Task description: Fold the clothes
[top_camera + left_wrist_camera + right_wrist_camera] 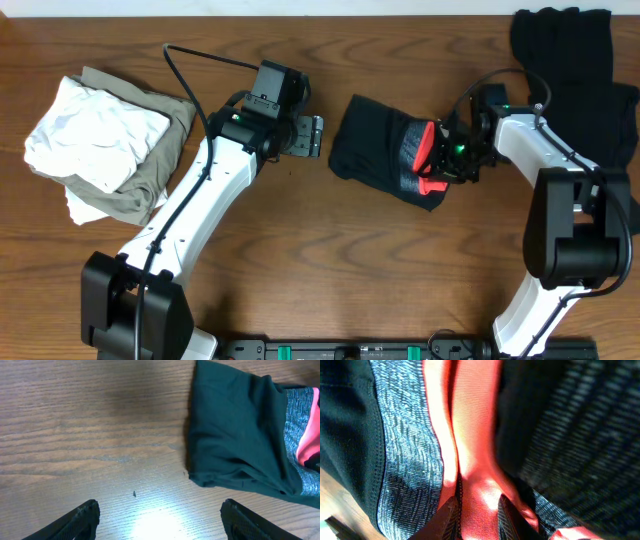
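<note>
The dark leggings lie bunched at the table's middle, with the grey-and-coral-red waistband at their right end. My right gripper is part open at the coral-red waistband fabric, not yet pinching it. My left gripper is open and empty, just left of the leggings; its fingers hover over bare wood, with the leggings ahead to the right. More black clothes lie piled at the far right corner.
A pile of white and olive-tan cloth lies at the left of the wooden table. The black pile sits behind the right arm.
</note>
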### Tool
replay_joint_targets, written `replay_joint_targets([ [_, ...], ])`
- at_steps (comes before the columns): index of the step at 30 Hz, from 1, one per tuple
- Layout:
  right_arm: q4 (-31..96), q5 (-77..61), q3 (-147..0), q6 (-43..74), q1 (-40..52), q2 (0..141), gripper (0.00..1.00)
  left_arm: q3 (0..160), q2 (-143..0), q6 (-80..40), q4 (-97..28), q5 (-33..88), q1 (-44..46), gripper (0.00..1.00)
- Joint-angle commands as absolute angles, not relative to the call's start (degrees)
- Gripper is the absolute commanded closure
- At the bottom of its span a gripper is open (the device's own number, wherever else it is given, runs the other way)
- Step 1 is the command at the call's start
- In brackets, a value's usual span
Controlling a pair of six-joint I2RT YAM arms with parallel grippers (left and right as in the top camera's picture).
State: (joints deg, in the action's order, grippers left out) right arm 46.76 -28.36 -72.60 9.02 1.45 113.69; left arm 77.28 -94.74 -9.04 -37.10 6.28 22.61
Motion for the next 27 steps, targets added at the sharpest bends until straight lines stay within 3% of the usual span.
replay_joint_targets([
  [1,45.12,-31.48,-71.46,9.08,2.28,113.58,0.75,77.19,-95.07,-9.3,-37.28,6.9,22.57,0.2],
  [9,35.31,-40.51,-71.46,9.21,1.43,113.58,0.72,77.19,-95.07,-9.3,-37.28,6.9,22.57,0.2],
  [20,30.44,-28.25,-71.46,10.7,1.45,113.58,0.67,77.19,-95.07,-9.3,-37.26,6.9,22.57,0.2],
  [27,28.18,-28.01,-71.46,10.68,1.58,113.58,0.64,77.19,-95.07,-9.3,-37.28,6.9,22.57,0.2],
])
